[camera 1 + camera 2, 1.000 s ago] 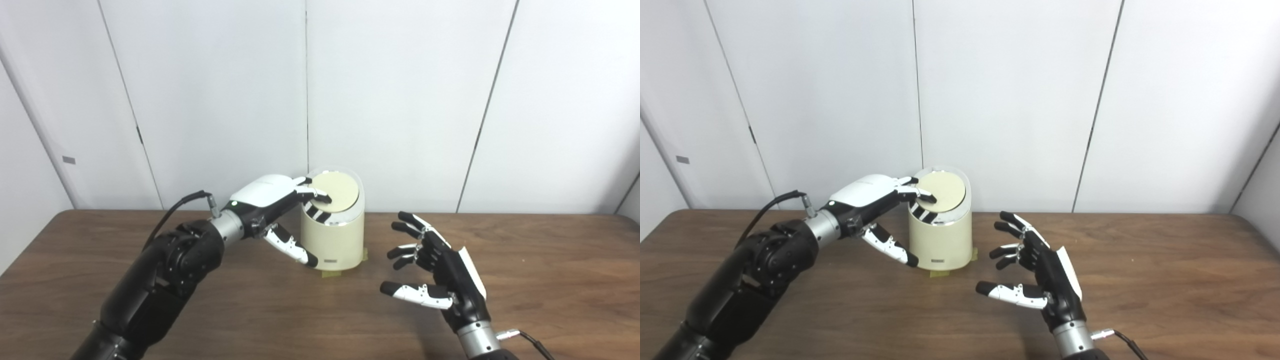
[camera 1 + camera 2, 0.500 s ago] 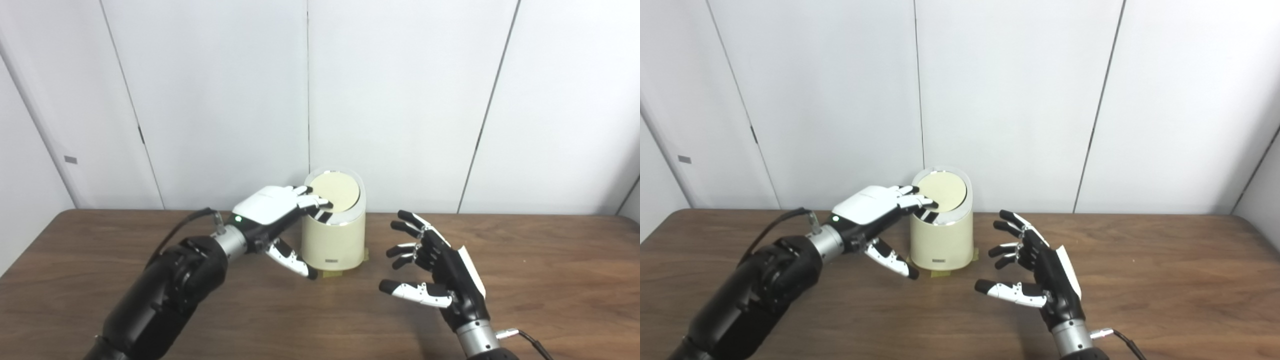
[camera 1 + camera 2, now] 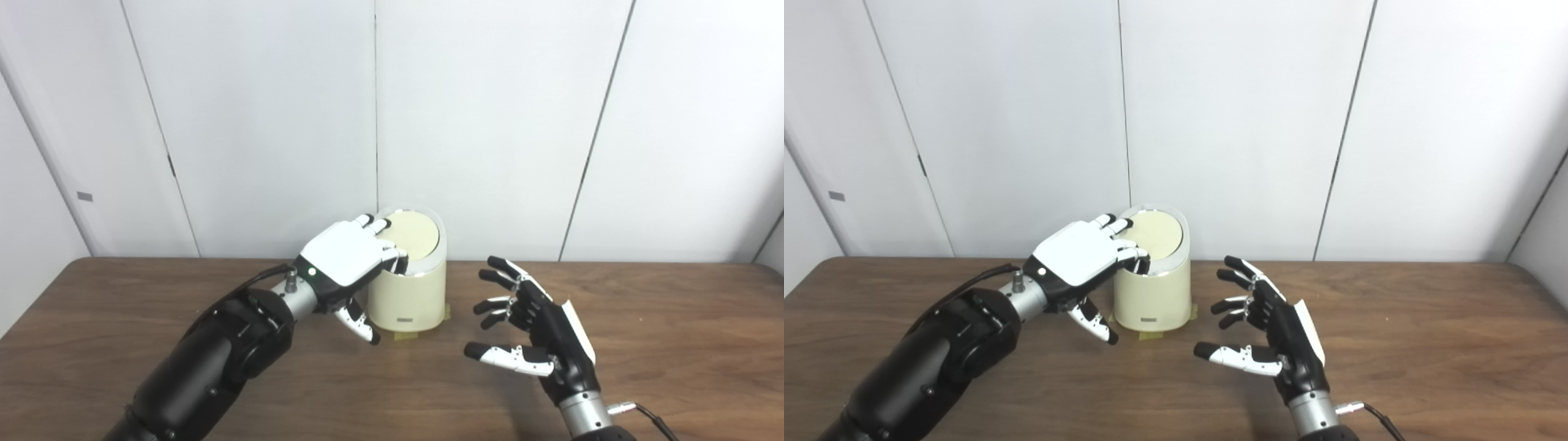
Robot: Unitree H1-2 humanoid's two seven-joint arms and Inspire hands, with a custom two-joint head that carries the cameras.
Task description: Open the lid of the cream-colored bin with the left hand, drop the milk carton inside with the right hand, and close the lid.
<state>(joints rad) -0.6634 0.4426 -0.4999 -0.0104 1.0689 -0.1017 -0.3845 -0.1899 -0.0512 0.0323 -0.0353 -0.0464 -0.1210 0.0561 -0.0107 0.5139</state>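
The cream-colored bin (image 3: pixel 407 300) stands at the back middle of the table, its round lid (image 3: pixel 418 236) lying flat in its shiny rim. My left hand (image 3: pixel 343 260) is at the bin's upper left with its back toward the camera. Its fingers (image 3: pixel 392 252) curl over the lid's left front edge and its thumb (image 3: pixel 358 323) hangs down beside the bin wall, gripping nothing. My right hand (image 3: pixel 539 331) hovers open and empty to the right front of the bin. No milk carton shows in either view.
The wooden table (image 3: pixel 674 337) runs wide to both sides, with white wall panels close behind the bin. A patch of yellowish tape (image 3: pixel 405 336) lies under the bin's base. A cable (image 3: pixel 649 416) trails from my right wrist.
My left hand has moved down a little and rolled its back toward the camera; its fingertips slid from the lid's middle to its left front edge. The right hand has stayed still.
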